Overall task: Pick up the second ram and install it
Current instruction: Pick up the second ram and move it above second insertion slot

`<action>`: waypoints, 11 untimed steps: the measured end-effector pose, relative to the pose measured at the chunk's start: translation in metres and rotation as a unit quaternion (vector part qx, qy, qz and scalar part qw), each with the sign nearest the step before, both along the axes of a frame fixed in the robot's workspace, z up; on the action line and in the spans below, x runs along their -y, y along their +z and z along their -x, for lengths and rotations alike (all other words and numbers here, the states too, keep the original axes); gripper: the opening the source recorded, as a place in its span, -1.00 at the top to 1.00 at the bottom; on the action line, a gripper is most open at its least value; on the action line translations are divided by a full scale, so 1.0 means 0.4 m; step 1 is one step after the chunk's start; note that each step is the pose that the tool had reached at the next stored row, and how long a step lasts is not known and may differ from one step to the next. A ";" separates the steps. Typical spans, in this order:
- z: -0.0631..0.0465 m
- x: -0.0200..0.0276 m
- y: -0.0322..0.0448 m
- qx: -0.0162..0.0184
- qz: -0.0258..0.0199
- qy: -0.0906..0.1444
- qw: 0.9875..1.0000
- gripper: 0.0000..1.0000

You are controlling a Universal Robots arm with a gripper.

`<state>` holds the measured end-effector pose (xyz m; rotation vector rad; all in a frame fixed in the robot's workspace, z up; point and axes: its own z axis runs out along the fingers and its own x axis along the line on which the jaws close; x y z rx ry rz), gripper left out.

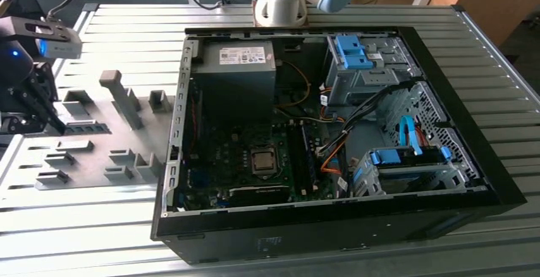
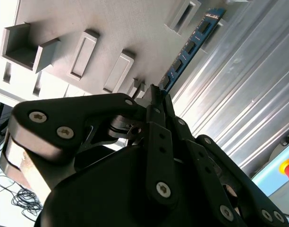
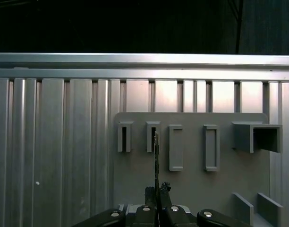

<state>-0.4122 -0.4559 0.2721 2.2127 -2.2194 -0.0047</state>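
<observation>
Two black fingers (image 2: 151,124) of the gripper (image 2: 157,94) are pinched narrow on one end of the second ram (image 2: 189,45) — a thin blue-green memory stick with a row of dark chips. They press its flat faces, so in the first wrist view it shows edge-on, running straight out from the tips. That grip, I judge, leaves most of its long edges free for seating.

The stick reaches out over the flat grey fixture plate (image 2: 135,33), its far end near a narrow slotted grey holder (image 3: 149,127); whether it is clear of that holder I cannot tell. Raised holders crowd one side of it, while the ridged aluminium table (image 2: 239,94) on the other side offers open room. The black open-sided computer case (image 1: 337,233) sits well apart toward the exterior view's right — its upright walls are the edges to clear.
</observation>
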 end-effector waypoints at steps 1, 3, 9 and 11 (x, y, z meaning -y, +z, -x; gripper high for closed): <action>0.000 0.000 0.002 0.000 0.000 0.000 1.000 0.73; 0.000 0.000 0.006 0.000 0.000 0.000 1.000 0.73; 0.000 0.000 0.018 0.000 0.000 0.000 1.000 0.73; 0.000 0.000 0.022 0.000 0.000 0.000 1.000 0.73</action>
